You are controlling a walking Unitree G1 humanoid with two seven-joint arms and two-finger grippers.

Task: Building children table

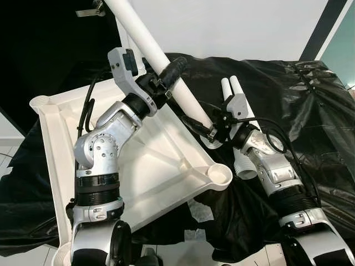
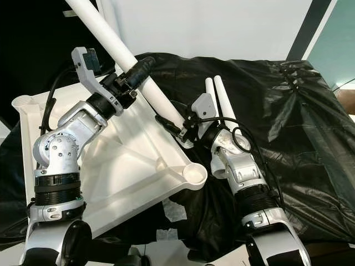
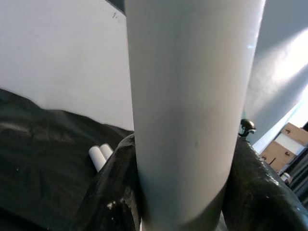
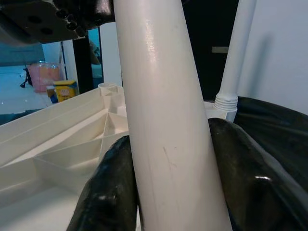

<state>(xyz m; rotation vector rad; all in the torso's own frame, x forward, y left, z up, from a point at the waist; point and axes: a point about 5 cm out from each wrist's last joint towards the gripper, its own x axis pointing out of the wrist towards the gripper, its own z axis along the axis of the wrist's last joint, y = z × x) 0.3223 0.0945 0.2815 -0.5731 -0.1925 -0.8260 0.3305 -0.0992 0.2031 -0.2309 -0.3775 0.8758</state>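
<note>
A white plastic table top [image 1: 166, 160] lies upside down and tilted on a black cloth [image 1: 310, 111]. One long white leg [image 1: 141, 33] slants from the upper left down to just past the top's right edge. My left gripper [image 1: 169, 75] is shut on this leg midway along it, also seen in the left wrist view [image 3: 183, 192]. My right gripper [image 1: 208, 128] is shut on the same leg close to its lower end [image 4: 168, 144], which is free. A second leg [image 4: 236, 57] stands upright in a far corner socket.
Two spare legs [image 1: 233, 87] lie side by side on the cloth behind my right wrist. The ribbed end [image 1: 244, 166] of one of them lies under that arm. An open corner socket [image 1: 219, 175] faces me. A white wall [image 1: 249, 27] is behind.
</note>
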